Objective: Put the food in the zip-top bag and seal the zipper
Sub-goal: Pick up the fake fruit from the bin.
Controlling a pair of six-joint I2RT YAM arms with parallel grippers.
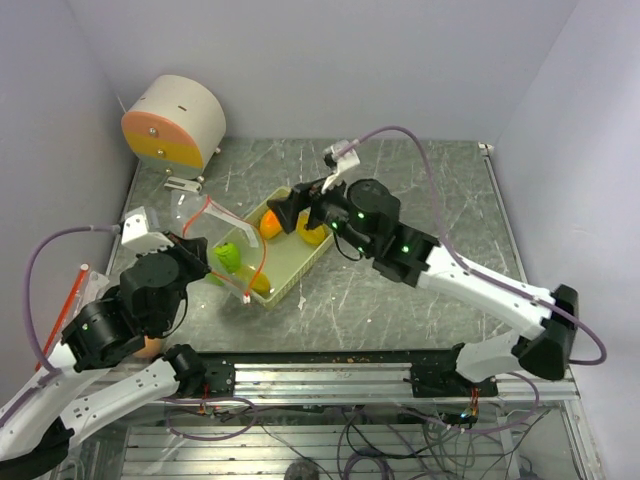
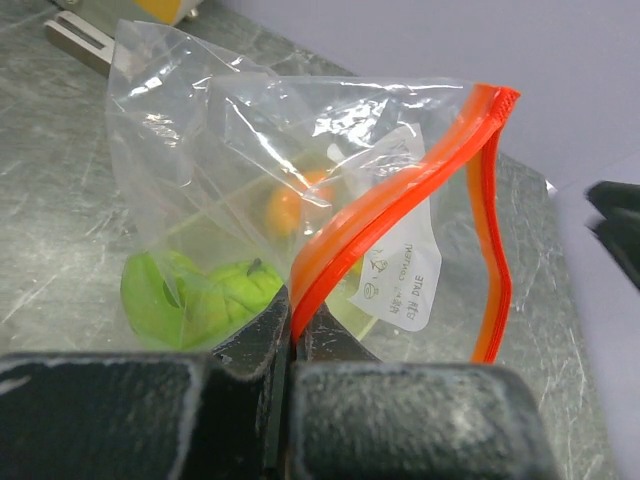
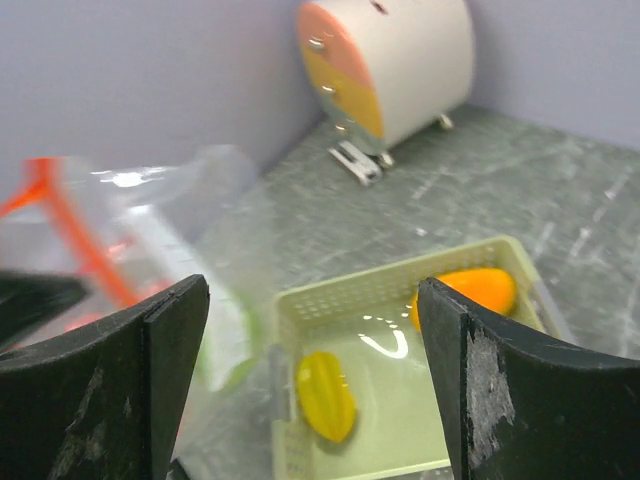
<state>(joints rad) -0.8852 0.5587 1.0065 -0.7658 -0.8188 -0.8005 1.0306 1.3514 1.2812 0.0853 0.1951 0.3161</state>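
Note:
The clear zip-top bag (image 1: 232, 235) with an orange zipper (image 2: 400, 200) stands held up at the tray's left end, its mouth open. A green piece of food (image 2: 195, 295) lies inside it. My left gripper (image 2: 292, 322) is shut on the bag's zipper edge; in the top view it (image 1: 205, 256) is at the bag's near-left side. My right gripper (image 3: 312, 290) is open and empty above the tray, also seen from the top (image 1: 283, 215). In the pale tray (image 3: 350, 300) lie an orange mango (image 3: 468, 290) and a yellow piece (image 3: 326, 396).
A round white and orange device (image 1: 175, 122) stands at the back left corner. A pink-orange piece (image 1: 150, 347) shows partly under my left arm. Another yellow piece (image 1: 261, 284) lies at the tray's near end. Walls close in the table on the left, back and right.

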